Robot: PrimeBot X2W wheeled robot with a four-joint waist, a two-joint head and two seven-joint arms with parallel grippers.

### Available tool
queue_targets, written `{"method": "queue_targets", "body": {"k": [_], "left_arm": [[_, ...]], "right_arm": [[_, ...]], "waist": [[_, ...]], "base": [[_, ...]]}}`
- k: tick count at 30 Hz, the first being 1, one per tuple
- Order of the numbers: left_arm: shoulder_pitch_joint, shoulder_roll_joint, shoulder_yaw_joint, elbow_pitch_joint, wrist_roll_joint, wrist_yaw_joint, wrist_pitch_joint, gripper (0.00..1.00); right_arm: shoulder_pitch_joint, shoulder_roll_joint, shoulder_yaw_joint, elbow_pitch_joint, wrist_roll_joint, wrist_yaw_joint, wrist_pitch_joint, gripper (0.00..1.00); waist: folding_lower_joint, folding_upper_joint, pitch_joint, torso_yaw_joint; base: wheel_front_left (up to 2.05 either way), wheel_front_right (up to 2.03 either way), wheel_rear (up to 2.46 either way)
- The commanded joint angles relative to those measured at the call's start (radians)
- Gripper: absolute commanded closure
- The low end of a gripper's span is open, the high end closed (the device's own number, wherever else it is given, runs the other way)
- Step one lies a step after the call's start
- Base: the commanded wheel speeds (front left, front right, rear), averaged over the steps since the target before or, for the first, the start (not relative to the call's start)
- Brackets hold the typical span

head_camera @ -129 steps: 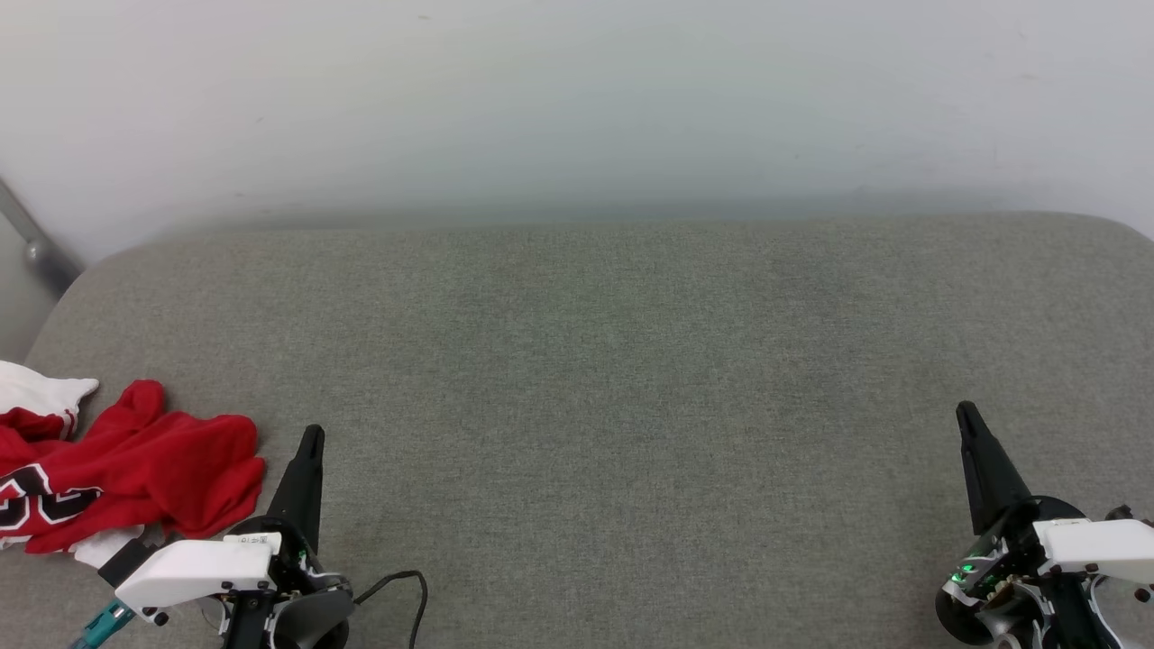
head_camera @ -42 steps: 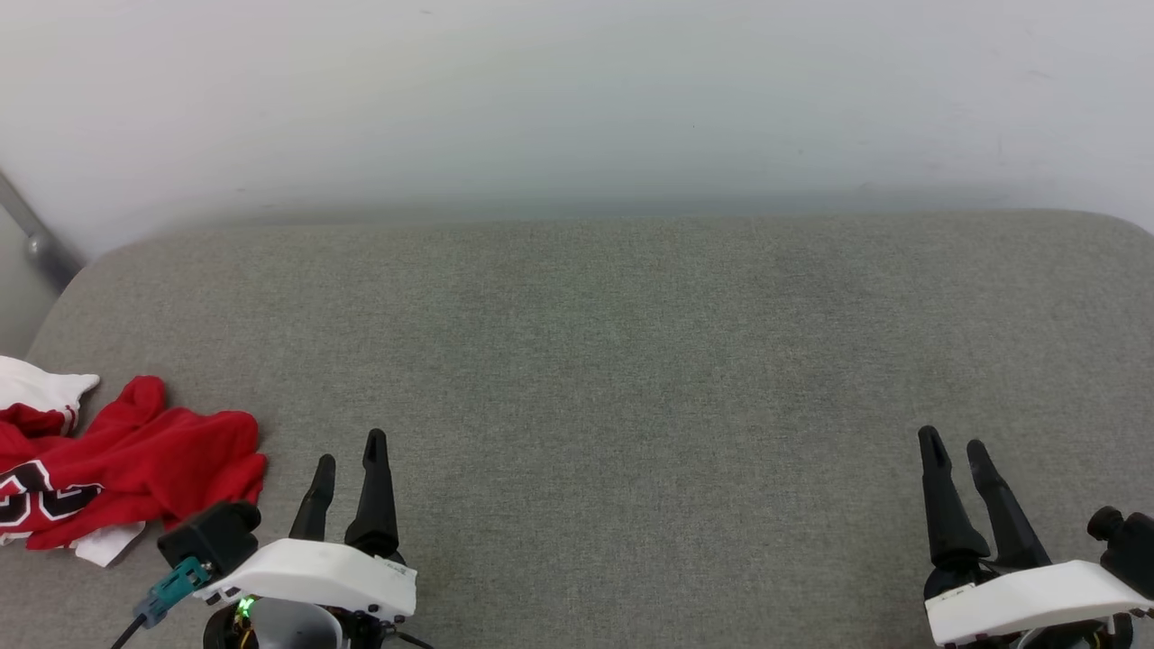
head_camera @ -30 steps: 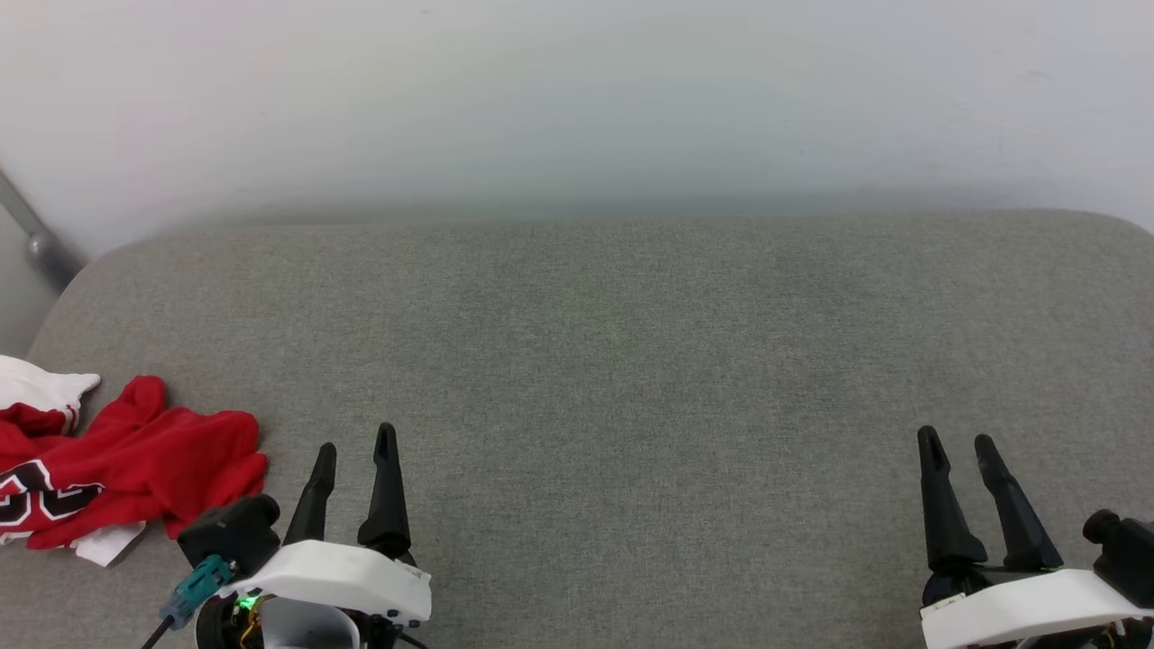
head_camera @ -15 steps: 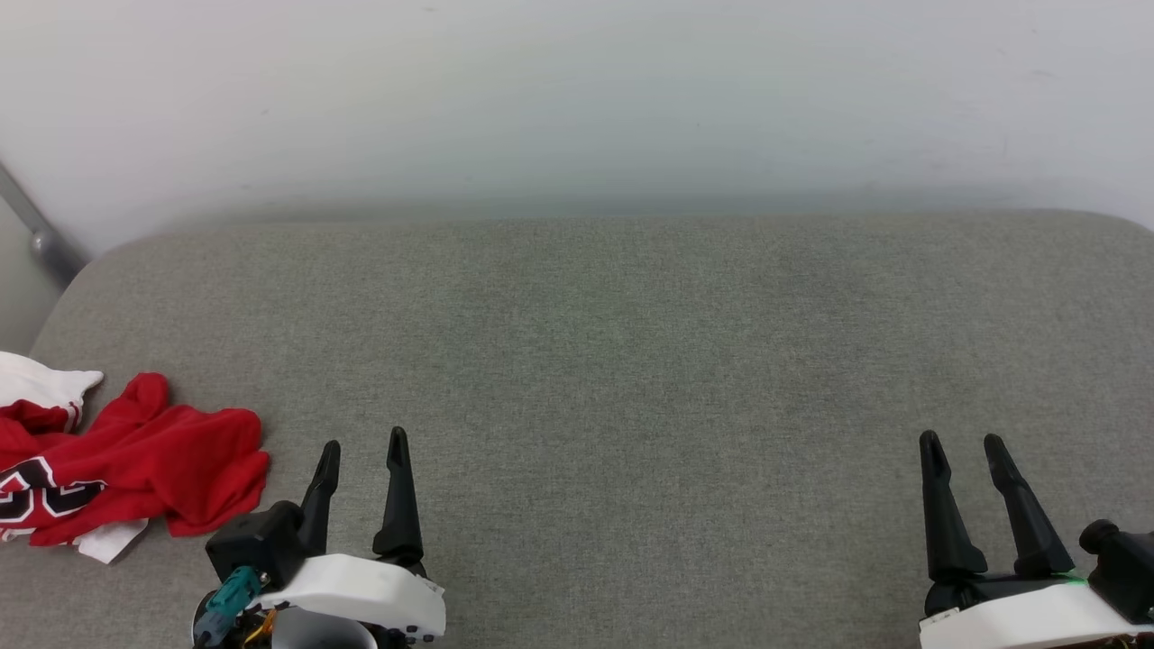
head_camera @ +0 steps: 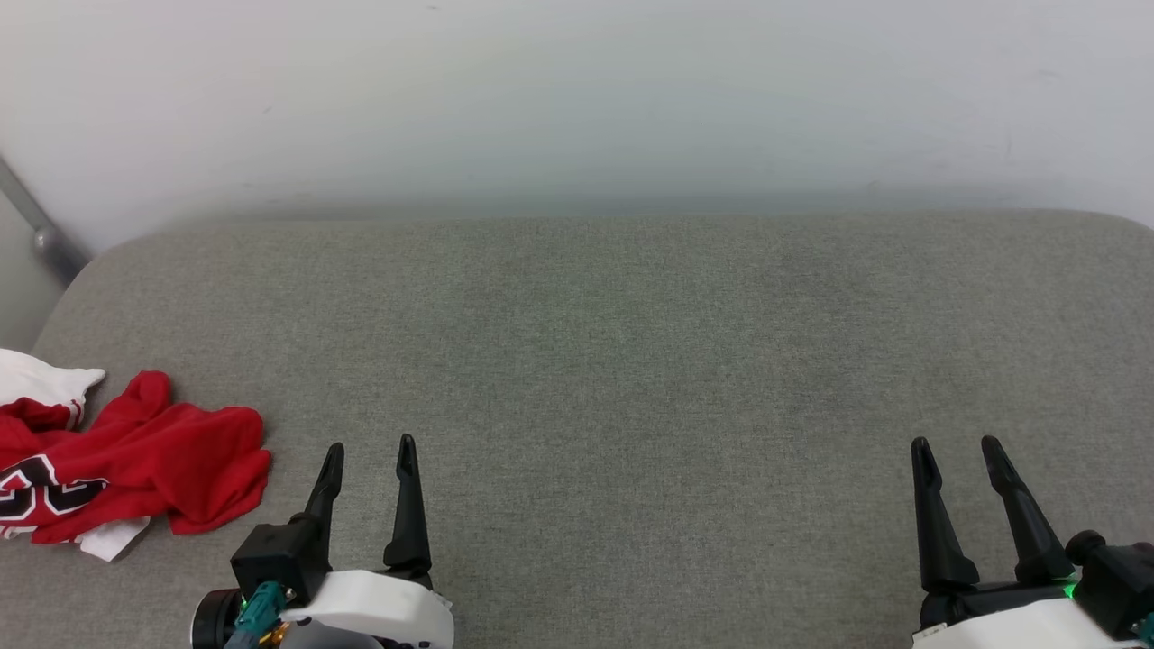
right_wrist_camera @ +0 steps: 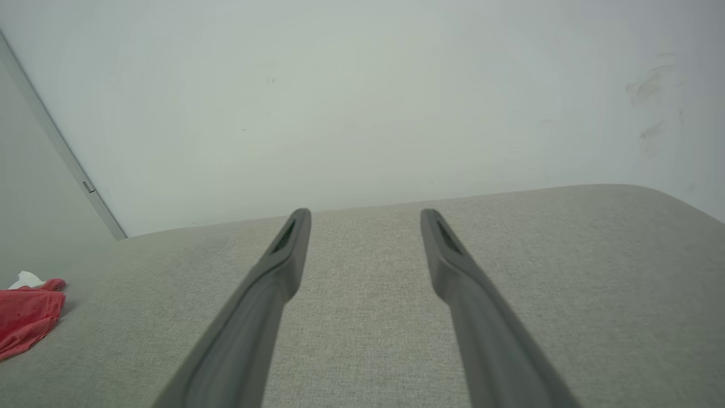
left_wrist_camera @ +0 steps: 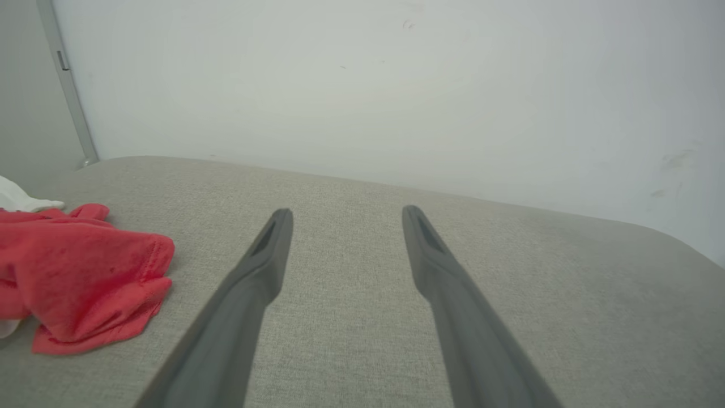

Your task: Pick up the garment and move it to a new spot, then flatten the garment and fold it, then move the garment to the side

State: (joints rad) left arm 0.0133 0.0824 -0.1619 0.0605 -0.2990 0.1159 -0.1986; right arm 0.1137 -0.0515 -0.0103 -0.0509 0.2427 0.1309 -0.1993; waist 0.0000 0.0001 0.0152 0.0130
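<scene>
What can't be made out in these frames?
- Jersey, head view: left edge cuts it off; folds hide most of the lettering.
- Jersey, left wrist view: left edge crops it; no print in sight.
- Jersey, right wrist view: too small at the left edge for detail.
- Left gripper and right gripper, head view: bottom edge cuts off the arms behind them.
</scene>
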Motion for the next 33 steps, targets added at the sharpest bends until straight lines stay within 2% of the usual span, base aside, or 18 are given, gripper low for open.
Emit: {"method": "queue_targets", "body": {"k": [1, 17, 33], "left_arm": [[0.002, -0.002, -0.002, -0.006, 0.020, 0.003, -0.010, 0.00], [0.024, -0.023, 0.026, 0.002, 0.119, -0.012, -0.042, 0.00], [0.042, -0.032, 0.038, 0.015, 0.193, -0.025, -0.070, 0.00]], "right_arm": [[0.012, 0.002, 0.002, -0.011, -0.020, 0.000, -0.009, 0.00], [0.037, 0.002, -0.005, -0.025, -0.091, 0.000, -0.041, 0.00], [0.062, 0.002, -0.009, -0.017, -0.114, 0.000, -0.066, 0.00]], "waist": [[0.0000, -0.0001, 0.000, 0.000], [0.0000, -0.0001, 0.002, 0.002], [0.0000, -0.0001, 0.001, 0.004]], "base": [[0.00, 0.00, 0.00], [0.00, 0.00, 0.00], [0.00, 0.00, 0.00]]}}
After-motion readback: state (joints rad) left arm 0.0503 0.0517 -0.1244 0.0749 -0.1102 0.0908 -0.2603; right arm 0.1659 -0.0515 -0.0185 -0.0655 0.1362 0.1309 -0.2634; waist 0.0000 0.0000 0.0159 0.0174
